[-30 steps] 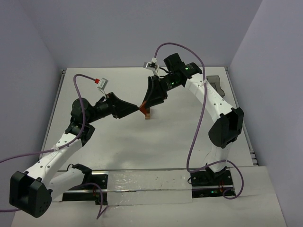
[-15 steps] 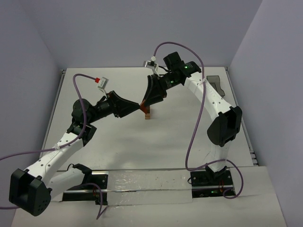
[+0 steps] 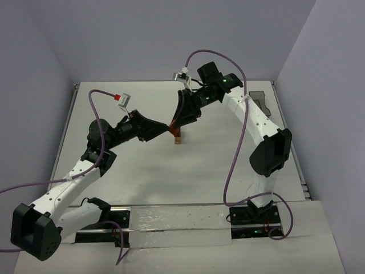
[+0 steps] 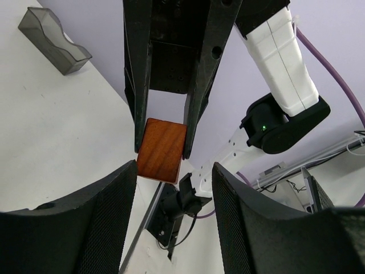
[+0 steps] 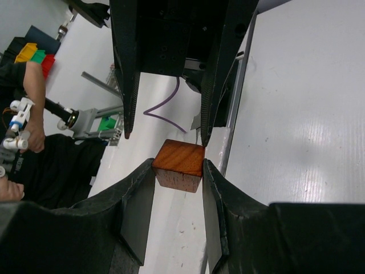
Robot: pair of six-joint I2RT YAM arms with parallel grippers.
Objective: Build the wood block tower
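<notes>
Right end effector [image 5: 178, 164] clamped on a reddish-brown wooden cube [image 5: 179, 165], well above the small wood block tower [image 3: 178, 138], tower visible only from overhead, left end effector [image 4: 174, 166] fingers apart facing the cube, grip clear only in wrist views.

Table [image 3: 142, 165]: wood block tower [image 3: 178, 139], grey bin [image 3: 260, 103]

- From above, the wood block tower [image 3: 177, 138] is too small for its cubes to be counted, and its top is hidden under the meeting fingers.
- The reddish-brown block [image 4: 161, 149] shows overhead only as a sliver.
- The left fingers [image 4: 108, 222] are cut off by their wrist view's bottom edge, and so are the right fingers [image 5: 137, 217] in theirs.
- What looks like a person [image 5: 25, 142] is cropped by the right wrist view's left edge.
- The grey bin [image 3: 259, 96] sits partly behind the right arm.
</notes>
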